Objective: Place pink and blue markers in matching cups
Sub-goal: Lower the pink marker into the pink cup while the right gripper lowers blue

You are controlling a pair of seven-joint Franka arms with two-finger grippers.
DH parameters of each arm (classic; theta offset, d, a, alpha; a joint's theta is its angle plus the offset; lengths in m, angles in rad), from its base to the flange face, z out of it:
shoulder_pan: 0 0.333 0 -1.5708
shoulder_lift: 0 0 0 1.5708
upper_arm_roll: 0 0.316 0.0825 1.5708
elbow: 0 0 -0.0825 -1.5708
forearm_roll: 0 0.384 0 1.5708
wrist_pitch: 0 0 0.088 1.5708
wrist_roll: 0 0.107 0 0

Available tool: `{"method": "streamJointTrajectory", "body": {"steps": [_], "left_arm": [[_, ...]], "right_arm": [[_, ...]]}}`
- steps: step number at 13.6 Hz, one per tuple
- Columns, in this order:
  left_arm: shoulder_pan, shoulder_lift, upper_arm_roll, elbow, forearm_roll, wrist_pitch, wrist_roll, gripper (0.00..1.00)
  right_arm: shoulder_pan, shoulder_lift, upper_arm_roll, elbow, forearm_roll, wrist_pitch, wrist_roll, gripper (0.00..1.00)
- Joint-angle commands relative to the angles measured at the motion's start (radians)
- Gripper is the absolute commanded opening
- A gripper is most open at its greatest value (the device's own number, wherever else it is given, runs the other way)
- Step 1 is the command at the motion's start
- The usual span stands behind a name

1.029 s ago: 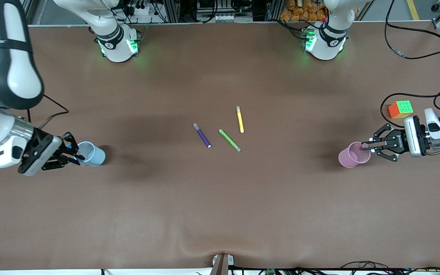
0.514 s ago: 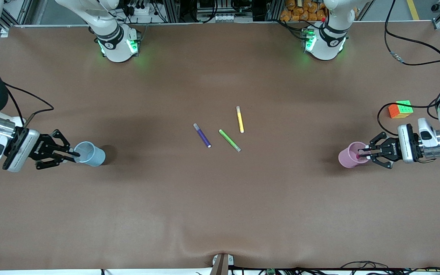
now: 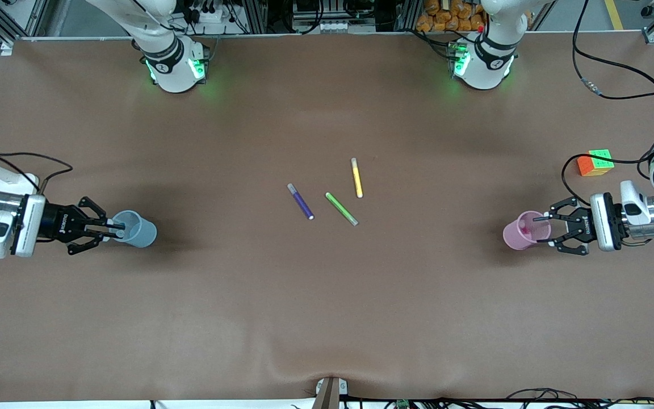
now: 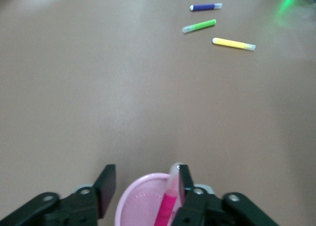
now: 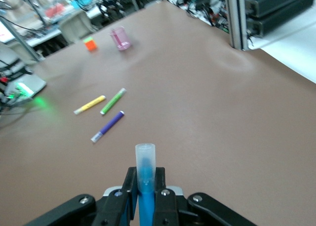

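Big brown tabletop (image 3: 327, 307), matte, with a soft ripple in the covering near the front camera's edge. Along the top edge of the front view there's aluminium framing and a tangle of cables, and both arm bases glow green.

The right gripper (image 3: 116, 228) is at the rim of the pale blue cup (image 3: 137, 229), out toward the right arm's end of the table. Its fingers are pinched tight on the blue marker (image 5: 145, 184), which stands upright between them with its translucent cap on top in the right wrist view. From the front I can't really make out how deep the marker sits in the cup.

The left gripper (image 3: 541, 229) is over at the pale pink cup (image 3: 523, 230), toward the left arm's end. Its jaws are spread apart, one on each side of the cup's mouth. The pink marker (image 4: 168, 206) is inside the cup, leaning against the rim right by one finger, cap sticking up.

Mid-table, well apart from both cups, three markers lie loose: a purple marker (image 3: 300, 201), a green marker (image 3: 342, 209) and a yellow marker (image 3: 356, 178), the yellow one farthest from the front camera. A colourful puzzle cube (image 3: 595, 162) sits near the left arm's end, with black cables trailing past it.
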Motion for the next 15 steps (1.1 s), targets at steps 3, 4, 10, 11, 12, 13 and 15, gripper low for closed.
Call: {"method": "streamJointTrajectory", "body": {"steps": [3, 4, 10, 11, 12, 13, 15], "left_arm": [[-0.041, -0.086, -0.016, 0.073, 0.193, -0.012, -0.462, 1.0], [-0.06, -0.091, -0.018, 0.101, 0.23, -0.029, -0.579, 1.0], [-0.221, -0.18, -0.018, 0.193, 0.509, -0.088, -1.277, 1.0], [-0.253, -0.182, -0.018, 0.205, 0.551, -0.106, -1.381, 1.0], [-0.27, -0.182, -0.018, 0.216, 0.562, -0.118, -1.482, 1.0], [-0.276, -0.183, -0.019, 0.218, 0.565, -0.12, -1.567, 1.0], [-0.304, -0.195, -0.018, 0.218, 0.567, -0.126, -1.749, 1.0]], "right_arm": [[-0.043, 0.078, 0.016, 0.087, 0.016, -0.063, -0.089, 0.0], [-0.047, 0.082, 0.016, 0.088, 0.012, -0.063, -0.1, 0.0], [-0.05, 0.087, 0.013, 0.087, -0.106, -0.081, -0.003, 0.0], [-0.05, 0.096, 0.013, 0.085, -0.112, -0.081, -0.001, 0.0], [-0.05, 0.108, 0.013, 0.087, -0.119, -0.08, -0.001, 0.0], [-0.05, 0.113, 0.013, 0.085, -0.119, -0.08, -0.003, 0.0], [-0.05, 0.127, 0.013, 0.085, -0.122, -0.077, -0.006, 0.0]]}}
